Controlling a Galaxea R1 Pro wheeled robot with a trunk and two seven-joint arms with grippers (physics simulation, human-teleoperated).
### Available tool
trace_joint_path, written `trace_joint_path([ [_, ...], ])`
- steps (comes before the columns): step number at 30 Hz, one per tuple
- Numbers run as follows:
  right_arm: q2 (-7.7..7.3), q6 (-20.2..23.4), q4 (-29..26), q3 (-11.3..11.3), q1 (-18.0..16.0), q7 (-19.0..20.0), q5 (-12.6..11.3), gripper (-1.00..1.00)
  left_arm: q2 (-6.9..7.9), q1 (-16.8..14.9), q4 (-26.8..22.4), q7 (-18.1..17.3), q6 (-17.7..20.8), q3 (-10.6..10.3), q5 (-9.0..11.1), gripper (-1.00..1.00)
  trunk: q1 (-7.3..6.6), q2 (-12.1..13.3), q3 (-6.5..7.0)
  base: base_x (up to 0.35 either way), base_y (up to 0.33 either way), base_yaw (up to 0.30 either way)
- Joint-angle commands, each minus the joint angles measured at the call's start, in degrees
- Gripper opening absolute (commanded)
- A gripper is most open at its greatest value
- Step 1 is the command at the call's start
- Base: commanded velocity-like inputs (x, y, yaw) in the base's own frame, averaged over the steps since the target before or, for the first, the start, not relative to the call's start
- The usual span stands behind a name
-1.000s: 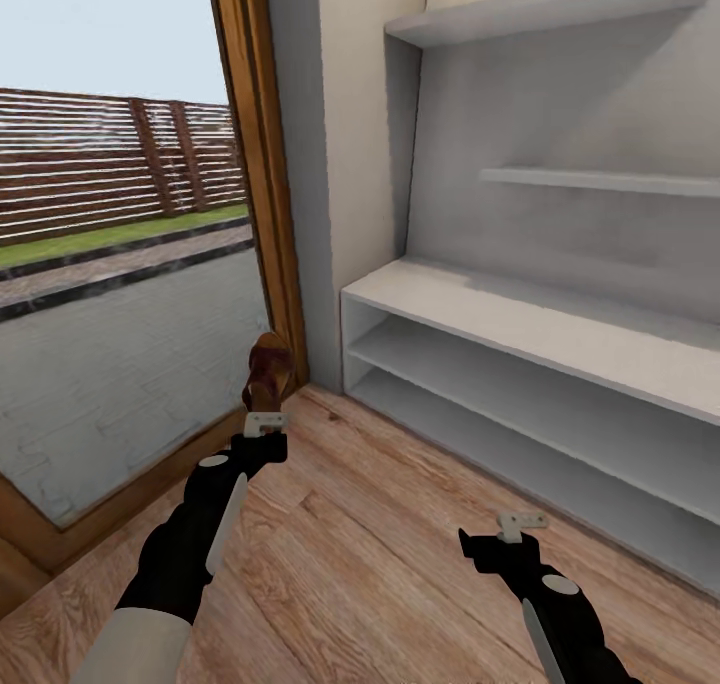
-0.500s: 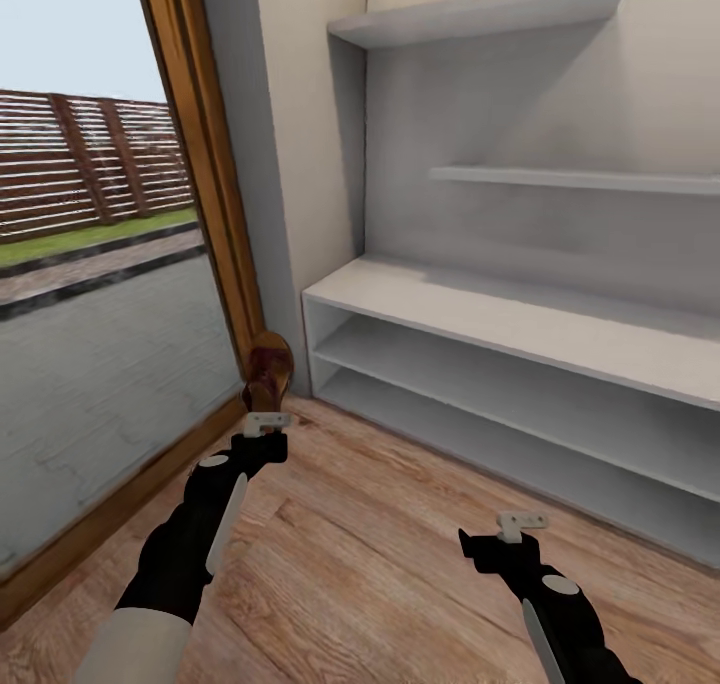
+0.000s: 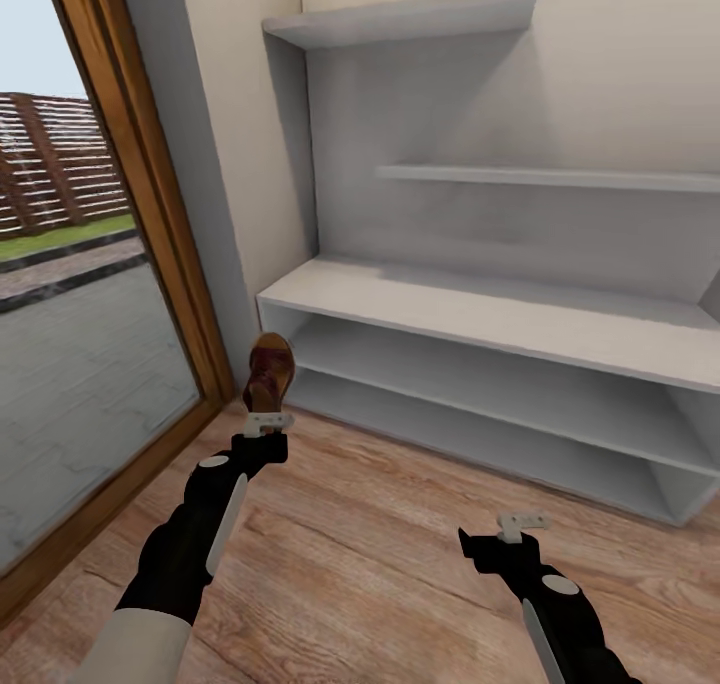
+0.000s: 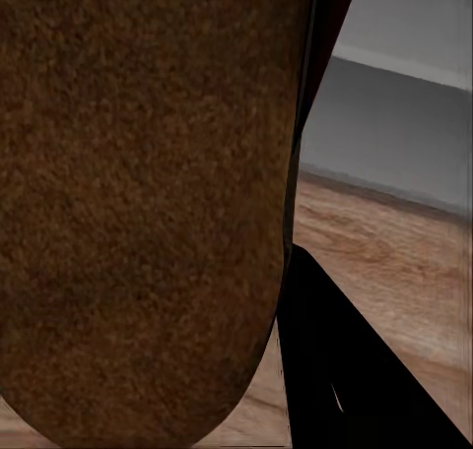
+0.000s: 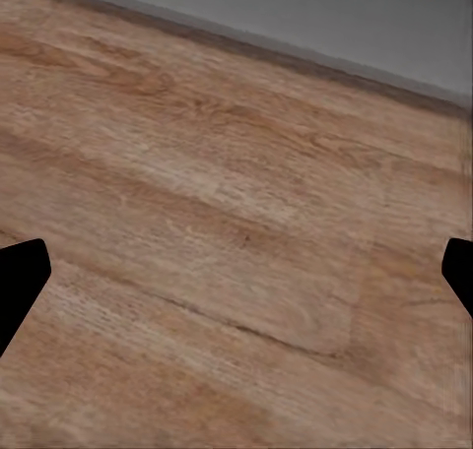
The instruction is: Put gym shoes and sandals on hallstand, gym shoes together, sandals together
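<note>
My left gripper point(image 3: 267, 422) is shut on one dark brown sandal point(image 3: 269, 370), held upright above the corridor floor point(image 3: 380, 554). In the left wrist view the sandal's brown sole point(image 4: 138, 203) sits close against a black finger point(image 4: 345, 370). My right gripper point(image 3: 521, 524) hovers low over the planks, open and holding nothing; its fingertips point(image 5: 20, 272) stand far apart at the edges of the right wrist view. The pale grey hallstand point(image 3: 480, 316) stands ahead against the wall, and its two open shelf levels hold nothing. The gym shoes are out of view.
A tall glass door with a wooden frame point(image 3: 150, 224) runs along the left, with paving and a fence outside. Two staggered upper shelves point(image 3: 420, 16) point(image 3: 545, 176) hang above the hallstand's flat top. Bare floor lies between my arms.
The camera has turned right, so the door slid toward the left edge and the hallstand came nearer the centre. Both arms keep the same pose, the sandal still held.
</note>
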Motion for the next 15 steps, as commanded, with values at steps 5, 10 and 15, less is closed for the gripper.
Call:
trace_joint_path([
  [5,0.01,0.32,-0.06,0.01,-0.03,-0.01,-0.05,1.0,0.0,-0.01,-0.08,-0.32,0.37,0.05,-0.21,-1.0,-0.03,-0.02,-0.05,-0.124,0.106,-0.291],
  [10,0.01,0.32,-0.06,0.01,-0.03,-0.01,-0.06,1.0,0.0,-0.01,-0.08,-0.32,0.39,0.05,-0.21,-1.0,-0.03,-0.02,-0.05,-0.015,0.013,-0.291],
  [15,-0.02,0.32,-0.08,-0.02,-0.03,-0.01,-0.06,1.0,0.0,-0.01,-0.08,-0.32,0.31,-0.03,-0.21,-1.0,-0.03,-0.02,-0.05,-0.002,0.001,-0.291],
])
